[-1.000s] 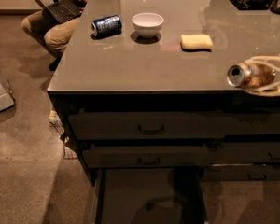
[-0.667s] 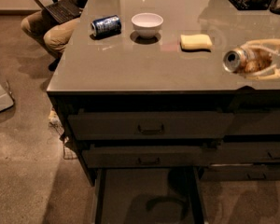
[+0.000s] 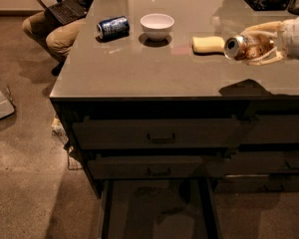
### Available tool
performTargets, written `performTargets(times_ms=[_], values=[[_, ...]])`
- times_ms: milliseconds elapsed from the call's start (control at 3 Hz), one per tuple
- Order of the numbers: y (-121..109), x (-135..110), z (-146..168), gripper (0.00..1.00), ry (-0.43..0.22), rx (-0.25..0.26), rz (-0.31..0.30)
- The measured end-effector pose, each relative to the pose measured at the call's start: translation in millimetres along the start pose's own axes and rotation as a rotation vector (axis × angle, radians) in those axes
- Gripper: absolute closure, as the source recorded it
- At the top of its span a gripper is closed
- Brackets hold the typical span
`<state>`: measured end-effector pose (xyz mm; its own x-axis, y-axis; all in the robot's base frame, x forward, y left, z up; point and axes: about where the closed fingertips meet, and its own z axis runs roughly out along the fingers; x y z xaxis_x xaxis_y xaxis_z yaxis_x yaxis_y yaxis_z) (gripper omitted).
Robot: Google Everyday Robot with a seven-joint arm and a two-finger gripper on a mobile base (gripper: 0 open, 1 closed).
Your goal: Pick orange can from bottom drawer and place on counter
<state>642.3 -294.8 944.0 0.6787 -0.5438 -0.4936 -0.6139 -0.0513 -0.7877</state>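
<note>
Gripper: the gripper (image 3: 253, 48) reaches in from the right edge of the view over the counter's right side, its pale fingers pinching the orange can (image 3: 236, 47).
Orange can: held on its side, silver end facing left, coppery body between the fingers; it sits just beside the yellow sponge (image 3: 208, 44).
Change: a second ago the can hung lower in the view, near the counter's front right edge; since then it has travelled up and inward, and is now well over the surface.
Height: a dark shadow (image 3: 244, 88) lies on the counter nearer the front edge than the can, so the can is probably still in the air, though contact cannot be ruled out from this angle.
Counter: the counter (image 3: 154, 76) has bare glossy surface in front of the can; the blue can (image 3: 112, 27) and white bowl (image 3: 157, 25) stand well apart to the left.
Bottom drawer: the bottom drawer (image 3: 154, 215) stands pulled out with no can visible in it; the two handled drawers (image 3: 159, 137) above are closed.
Meaning: the pick appears done and the carry nearly finished. What seems left is lowering the can onto a bare patch clear of the sponge, then releasing it so it does not roll.
</note>
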Motion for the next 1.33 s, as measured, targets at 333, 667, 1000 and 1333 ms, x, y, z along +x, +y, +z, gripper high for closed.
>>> performTargets(times_ms=[333,667,1000,1333], values=[[-8.4,10.1,24.2,1.00,0.016,-0.045,0.025],[-12.0,16.0,49.6,1.00,0.021,-0.094,0.046],[-14.5,18.1,75.4,1.00,-0.008,-0.115,0.086],[-14.2,17.2,86.4,1.00,-0.036,-0.118,0.113]])
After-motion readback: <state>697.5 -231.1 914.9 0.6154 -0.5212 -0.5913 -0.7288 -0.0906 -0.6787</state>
